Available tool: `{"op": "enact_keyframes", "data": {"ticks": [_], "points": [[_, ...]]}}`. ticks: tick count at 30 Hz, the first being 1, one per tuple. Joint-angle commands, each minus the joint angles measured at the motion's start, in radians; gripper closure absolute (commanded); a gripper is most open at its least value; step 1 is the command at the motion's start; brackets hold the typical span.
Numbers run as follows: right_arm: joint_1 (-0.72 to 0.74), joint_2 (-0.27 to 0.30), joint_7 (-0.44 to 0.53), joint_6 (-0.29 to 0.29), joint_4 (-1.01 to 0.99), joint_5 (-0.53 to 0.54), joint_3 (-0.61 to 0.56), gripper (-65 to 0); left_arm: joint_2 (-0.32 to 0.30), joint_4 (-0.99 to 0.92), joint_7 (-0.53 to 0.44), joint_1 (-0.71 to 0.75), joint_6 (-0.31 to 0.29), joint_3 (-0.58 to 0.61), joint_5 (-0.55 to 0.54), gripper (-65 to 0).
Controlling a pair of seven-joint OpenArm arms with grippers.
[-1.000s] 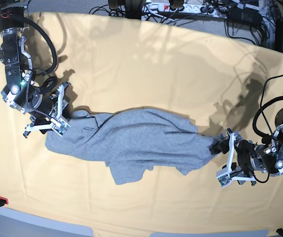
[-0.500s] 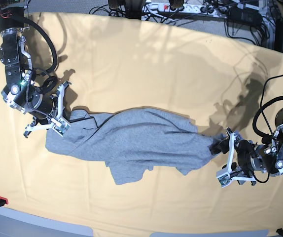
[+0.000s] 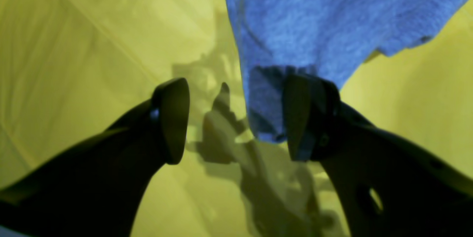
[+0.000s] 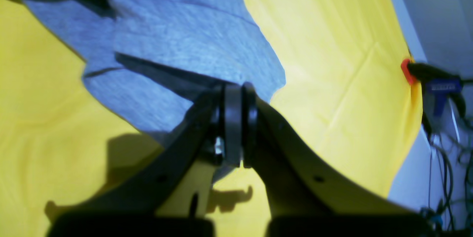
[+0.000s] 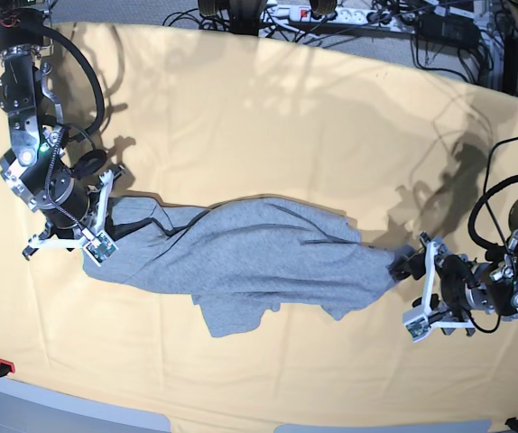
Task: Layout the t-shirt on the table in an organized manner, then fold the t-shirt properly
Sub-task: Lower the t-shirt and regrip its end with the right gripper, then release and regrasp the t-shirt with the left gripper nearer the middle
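The wide table (image 5: 268, 99) covered by a pale yellow-orange cloth is seen to reach nearly to every border of the base view, with broad bare cloth above and below the garment; a strip of cables and a power bar (image 5: 331, 13) is lined along the upper edge, and a small red clamp (image 5: 1, 365) is fixed at the lower left edge. The heather-grey short-sleeved cotton t-shirt (image 5: 250, 257) is stretched as a long crumpled band across the middle of the frame, plain side up, with a loose flap hanging toward the lower centre. At centre left, the right gripper (image 5: 97, 230) is pressed together on the shirt's left end, its fingers (image 4: 232, 122) closed flat against each other over a grey fold. At lower right, the left gripper (image 5: 419, 289) is held with its fingers (image 3: 172, 118) spread wide, the shirt's narrow end lying between them unpinched. Compared with a second earlier, the right gripper is found closed rather than parted, and the shirt's left end is gathered slightly.
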Motion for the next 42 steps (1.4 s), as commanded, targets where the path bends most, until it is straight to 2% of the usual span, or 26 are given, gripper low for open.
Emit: {"op": "enact_keyframes", "data": {"ticks": [1,3,6,10,13,17,20,24,27,32,36,39,42], "points": [[0.019,0.015,0.011,-0.032,0.015,-0.016,0.010,0.0,-0.014,0.010,-0.003,-0.031,0.000,-0.014,-0.019,-40.3],[0.019,0.015,0.012,-0.078,0.015,-0.041,0.014,0.0,-0.021,0.010,0.005,-0.031,-0.002,-0.014,-0.035,-40.3],[0.018,0.015,0.007,-0.104,0.015,-0.042,0.039,0.0,-0.032,0.010,0.049,-0.031,-0.046,-0.014,-0.108,-40.3],[0.018,0.015,0.003,-0.136,0.015,-0.031,0.098,0.0,-0.038,0.010,0.156,-0.031,-0.087,-0.014,-0.209,-40.3],[0.018,0.015,-0.023,-0.147,0.015,-0.009,0.150,0.0,-0.056,0.010,0.203,-0.031,-0.087,-0.014,-0.279,-40.3],[-0.003,0.014,-0.035,-0.145,0.015,0.077,0.243,0.0,-0.097,0.016,0.213,-0.031,-0.087,-0.014,-0.364,-40.3],[-0.002,0.015,-0.043,-0.121,0.016,0.124,0.317,0.0,-0.126,0.043,0.251,-0.031,-0.087,-0.014,-0.428,-40.3],[-0.001,0.015,-0.043,-0.061,0.015,0.216,0.406,0.0,-0.152,0.096,0.351,-0.030,-0.087,-0.014,-0.573,-40.3],[-0.001,0.014,-0.044,-0.013,0.015,0.275,0.417,0.0,-0.151,0.137,0.393,-0.018,-0.087,-0.014,-0.642,-40.3],[-0.004,0.011,-0.044,0.060,0.014,0.341,0.414,0.0,-0.138,0.224,0.412,0.092,-0.087,-0.014,-0.647,-40.3],[-0.004,0.011,-0.044,0.063,0.011,0.340,0.414,0.0,-0.117,0.270,0.414,0.223,-0.087,-0.014,-0.637,-40.3],[-0.003,0.011,-0.043,0.061,0.010,0.340,0.414,0.0,-0.090,0.271,0.378,0.273,-0.087,-0.014,-0.536,-40.3],[-0.003,0.011,-0.043,0.061,0.011,0.341,0.414,0.0,-0.072,0.270,0.244,0.294,-0.087,-0.014,-0.376,-40.3]]}}
